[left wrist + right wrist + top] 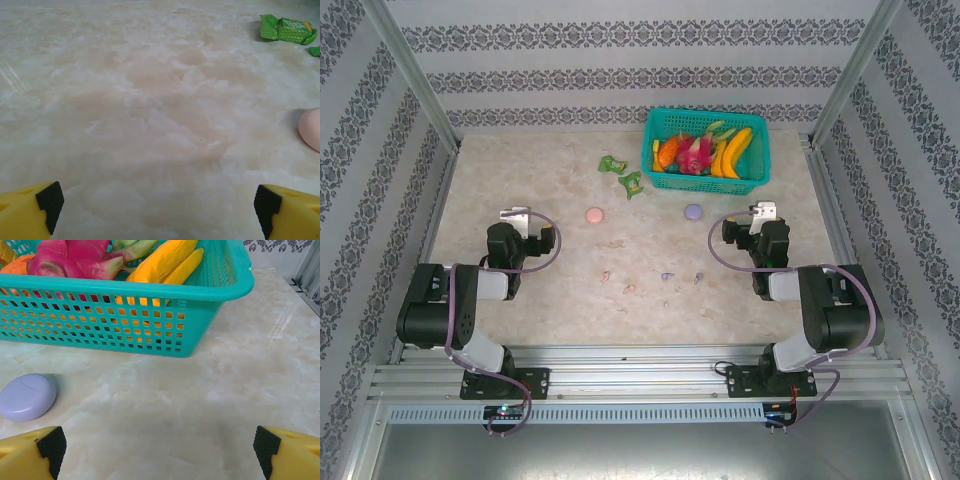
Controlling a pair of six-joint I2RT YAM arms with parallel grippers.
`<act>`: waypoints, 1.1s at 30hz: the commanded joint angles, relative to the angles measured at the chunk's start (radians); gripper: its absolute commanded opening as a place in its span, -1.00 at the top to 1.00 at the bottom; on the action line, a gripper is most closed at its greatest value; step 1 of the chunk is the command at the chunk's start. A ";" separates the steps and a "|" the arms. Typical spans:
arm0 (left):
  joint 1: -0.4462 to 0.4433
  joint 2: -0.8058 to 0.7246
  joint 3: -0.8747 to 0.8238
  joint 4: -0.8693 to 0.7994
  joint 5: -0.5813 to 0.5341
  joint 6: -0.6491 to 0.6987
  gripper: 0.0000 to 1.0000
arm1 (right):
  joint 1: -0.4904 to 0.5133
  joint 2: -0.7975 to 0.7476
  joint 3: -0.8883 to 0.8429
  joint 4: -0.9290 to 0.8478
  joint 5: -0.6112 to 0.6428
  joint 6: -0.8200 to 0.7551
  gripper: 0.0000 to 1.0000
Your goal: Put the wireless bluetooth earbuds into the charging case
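Your teal basket [705,152] of fruit sits at the back of the bench [520,300], and everything else is on the near side of it. The purple charging case [693,211] lies just in front of the basket and looks closed. The pink charging case [594,214] is off to the basket's front left, well apart from it. The earbuds are loose on the bench, further out from the basket than the cases: two pink earbuds [606,275] and two purple earbuds [667,276]. A couple of green wrappers [613,164] lie just left of the basket.

Your left gripper [160,200] has its jaws wide apart with nothing between them. Your right gripper [160,442] is the same, facing the basket's front wall.
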 commanded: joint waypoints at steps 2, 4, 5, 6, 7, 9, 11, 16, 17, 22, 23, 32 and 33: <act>-0.010 0.002 0.007 0.016 -0.012 -0.006 -1.00 | -0.009 -0.016 0.009 0.019 -0.023 -0.006 -0.95; -0.009 0.002 0.007 0.015 -0.012 -0.006 -1.00 | -0.008 -0.015 0.009 0.019 -0.021 -0.005 -0.95; -0.010 0.002 0.007 0.016 -0.014 -0.006 -1.00 | -0.008 -0.015 0.008 0.019 -0.021 -0.004 -0.96; -0.010 0.002 0.007 0.015 -0.014 -0.006 -1.00 | -0.009 -0.015 0.009 0.019 -0.021 -0.004 -0.95; -0.010 0.001 0.007 0.015 -0.019 -0.008 -1.00 | -0.009 -0.016 0.009 0.019 -0.022 -0.003 -0.95; -0.010 0.002 0.010 0.010 -0.029 -0.012 -1.00 | -0.009 -0.015 0.009 0.019 -0.022 -0.002 -0.96; -0.010 0.003 0.012 0.008 -0.033 -0.013 -1.00 | -0.009 -0.016 0.009 0.019 -0.021 -0.002 -0.95; -0.009 0.003 0.017 0.000 -0.044 -0.018 -1.00 | -0.017 -0.011 0.015 0.011 -0.023 0.010 -0.95; -0.010 0.004 0.017 -0.001 -0.043 -0.018 -1.00 | -0.017 -0.012 0.014 0.011 -0.024 0.010 -0.95; -0.008 0.004 0.019 -0.005 -0.042 -0.018 -1.00 | -0.032 -0.010 0.016 0.011 -0.050 0.023 -0.95; -0.009 0.004 0.019 -0.004 -0.041 -0.019 -1.00 | -0.032 -0.010 0.016 0.011 -0.051 0.023 -0.96; -0.008 -0.103 0.070 -0.179 -0.058 -0.023 -1.00 | -0.023 -0.245 0.041 -0.227 0.115 0.070 -0.95; -0.010 -0.126 0.083 -0.216 -0.054 -0.020 -1.00 | -0.023 -0.286 0.069 -0.318 0.129 0.106 -0.95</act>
